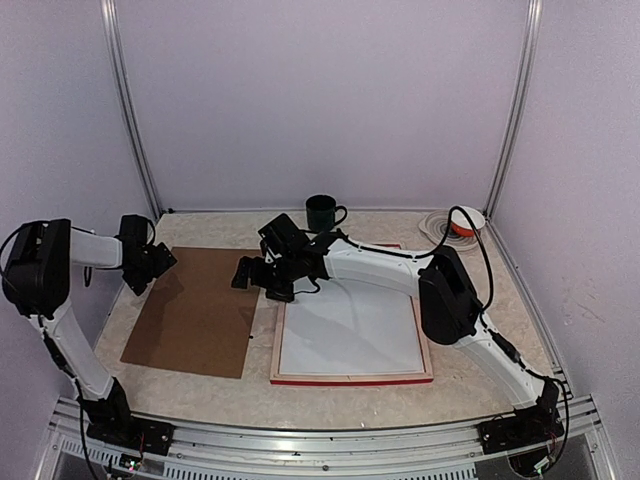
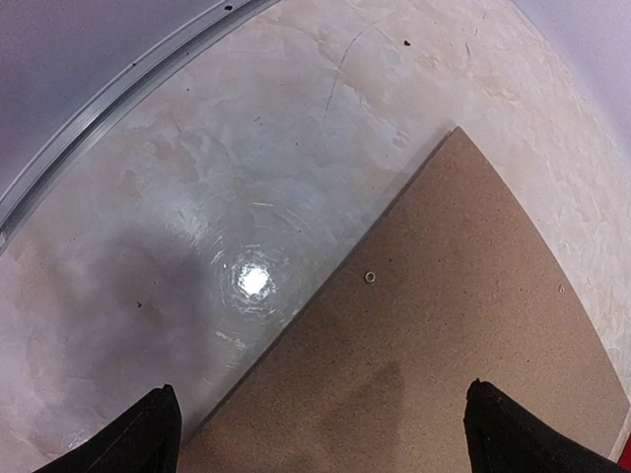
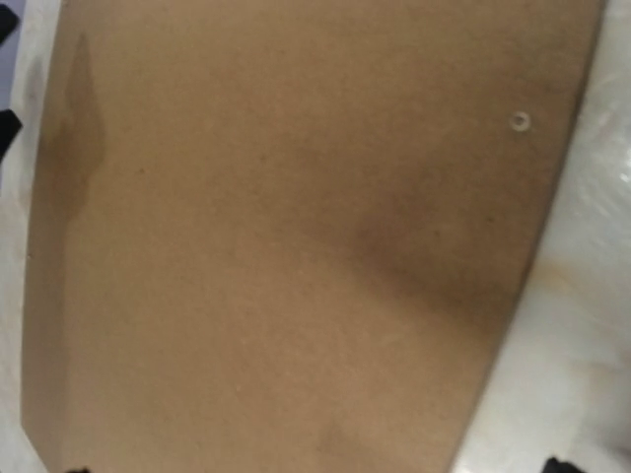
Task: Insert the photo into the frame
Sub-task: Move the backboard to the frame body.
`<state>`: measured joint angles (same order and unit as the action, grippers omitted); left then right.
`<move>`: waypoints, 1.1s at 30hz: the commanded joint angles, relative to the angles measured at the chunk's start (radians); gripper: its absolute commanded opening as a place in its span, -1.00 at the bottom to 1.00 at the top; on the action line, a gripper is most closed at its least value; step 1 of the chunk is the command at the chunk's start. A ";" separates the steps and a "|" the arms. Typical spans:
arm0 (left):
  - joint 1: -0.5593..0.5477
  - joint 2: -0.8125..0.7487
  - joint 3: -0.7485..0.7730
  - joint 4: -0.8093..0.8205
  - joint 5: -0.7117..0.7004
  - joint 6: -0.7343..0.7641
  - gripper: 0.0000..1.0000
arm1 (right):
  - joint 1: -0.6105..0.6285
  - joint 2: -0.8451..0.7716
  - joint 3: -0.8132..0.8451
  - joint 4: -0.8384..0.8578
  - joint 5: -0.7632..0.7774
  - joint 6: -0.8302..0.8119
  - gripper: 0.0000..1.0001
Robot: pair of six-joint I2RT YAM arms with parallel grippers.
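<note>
Over the flat brown backing board [image 1: 195, 310] at left, left gripper [image 1: 155, 268] and right gripper [image 1: 245, 273] hang wide open, empty. Right of it, white-backed paper photo [image 1: 350, 338] lies inside red-edged rectangular wood frame [image 1: 350, 380].

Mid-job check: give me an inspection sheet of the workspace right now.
Surface: pale marbled table, light glare by the board.
Job's things: frame lies pale-wood side up, white sheet inside; photo or mat, cannot tell.
Clutter: brown backing board, dark mug, white round item with orange.
Pincers: left pincer open over the board's far corner; right pincer open over its right edge.
Cables: black cable loops off the right arm.
Surroundings: plain walls, metal posts.
</note>
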<state>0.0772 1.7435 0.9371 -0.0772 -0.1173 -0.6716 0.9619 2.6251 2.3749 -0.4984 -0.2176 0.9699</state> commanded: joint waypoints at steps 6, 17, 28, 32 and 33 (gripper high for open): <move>0.005 0.031 0.003 -0.005 0.010 0.008 0.98 | 0.009 0.067 0.046 0.047 -0.031 0.043 0.98; 0.001 0.064 -0.032 0.023 0.054 -0.026 0.98 | 0.012 0.090 0.049 0.062 -0.026 0.083 0.98; -0.062 0.010 -0.076 0.039 0.095 -0.078 0.97 | 0.012 0.095 0.047 0.056 -0.009 0.091 0.98; -0.070 -0.066 -0.118 0.062 0.108 -0.110 0.97 | 0.012 0.093 0.044 0.050 0.004 0.094 0.98; -0.070 -0.083 -0.123 0.059 0.109 -0.115 0.97 | 0.012 0.091 0.040 0.049 0.007 0.095 0.98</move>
<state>0.0372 1.7317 0.8528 0.0109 -0.0822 -0.7284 0.9653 2.6835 2.3997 -0.4324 -0.2268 1.0615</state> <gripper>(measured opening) 0.985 0.992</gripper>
